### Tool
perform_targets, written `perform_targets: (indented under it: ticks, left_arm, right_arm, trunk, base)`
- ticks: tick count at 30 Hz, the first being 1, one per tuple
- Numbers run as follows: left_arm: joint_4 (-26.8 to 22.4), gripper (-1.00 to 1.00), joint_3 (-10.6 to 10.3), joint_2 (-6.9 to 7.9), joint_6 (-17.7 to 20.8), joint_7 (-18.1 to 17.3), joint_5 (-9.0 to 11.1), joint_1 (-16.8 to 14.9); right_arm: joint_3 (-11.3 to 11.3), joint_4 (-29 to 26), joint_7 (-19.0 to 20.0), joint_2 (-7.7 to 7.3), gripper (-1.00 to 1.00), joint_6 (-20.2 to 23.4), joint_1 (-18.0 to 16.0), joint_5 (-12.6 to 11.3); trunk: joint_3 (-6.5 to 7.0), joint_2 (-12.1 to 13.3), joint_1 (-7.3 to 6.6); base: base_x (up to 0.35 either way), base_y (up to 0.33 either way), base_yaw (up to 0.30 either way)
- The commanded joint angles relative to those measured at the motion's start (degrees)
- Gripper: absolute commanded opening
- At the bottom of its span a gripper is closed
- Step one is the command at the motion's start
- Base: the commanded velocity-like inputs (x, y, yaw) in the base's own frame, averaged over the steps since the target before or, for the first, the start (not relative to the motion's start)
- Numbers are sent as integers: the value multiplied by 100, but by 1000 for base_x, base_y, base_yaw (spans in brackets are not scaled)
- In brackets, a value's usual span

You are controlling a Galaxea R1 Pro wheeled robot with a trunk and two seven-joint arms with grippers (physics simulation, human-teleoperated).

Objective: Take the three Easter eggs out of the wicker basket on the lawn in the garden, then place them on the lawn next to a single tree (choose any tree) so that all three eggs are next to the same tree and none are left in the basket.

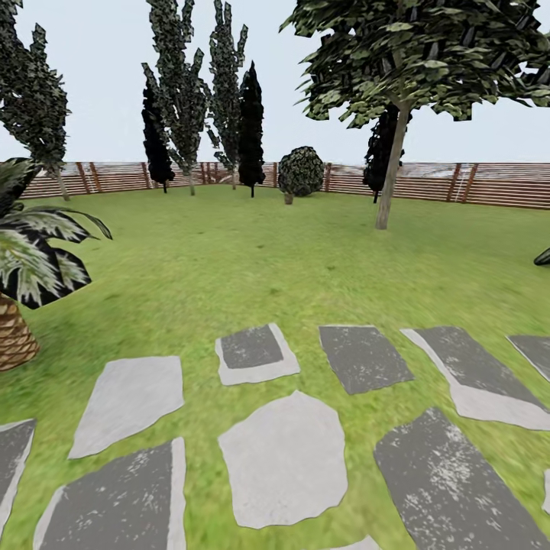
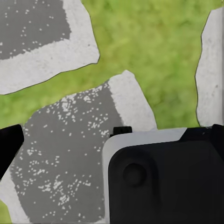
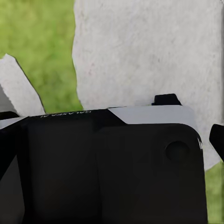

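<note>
The lawn [image 1: 252, 252] spreads wide and green ahead of me in the garden. A tree [image 1: 390, 164] with a bare grey-brown trunk and a leafy crown stands at the far right, in front of the slatted fence [image 1: 496, 183]. The wicker basket and the Easter eggs are out of view. My left gripper [image 2: 116, 129] hangs over paving stones, its dark fingertips [image 2: 9, 142] far apart at the picture's edges, open and holding nothing. In the right wrist view my right gripper [image 3: 114, 125] is likewise open and holds nothing, over a pale stone.
Grey paving stones [image 1: 284, 458] lie across the near ground. A short palm [image 1: 23, 260] with a scaly trunk stands close at the left. Dark cone-shaped trees [image 1: 250, 130] and a round bush [image 1: 300, 172] line the far fence. My own dark body [image 2: 163, 182] sits below both wrist cameras.
</note>
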Motion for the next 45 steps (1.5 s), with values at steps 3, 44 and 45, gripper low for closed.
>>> perform_targets:
  ticks: [3, 44, 45]
  left_arm:
    - [4, 100, -25, 2, -19, 9, -2, -4]
    - [4, 100, -25, 2, -19, 13, -1, -4]
    - [4, 100, -25, 2, -19, 12, -1, -4]
  right_arm:
    - [-28, -13, 7, 5, 100, 33, -1, -2]
    - [-28, -13, 7, 5, 100, 33, -1, -2]
    - [-28, -13, 7, 5, 100, 33, -1, -2]
  trunk:
    - [-7, -4, 4]
    - [-7, -4, 4]
    - [-7, -4, 4]
  base:
    - [323, -94, 0]
    - [332, -6, 0]
    - [336, 0, 0]
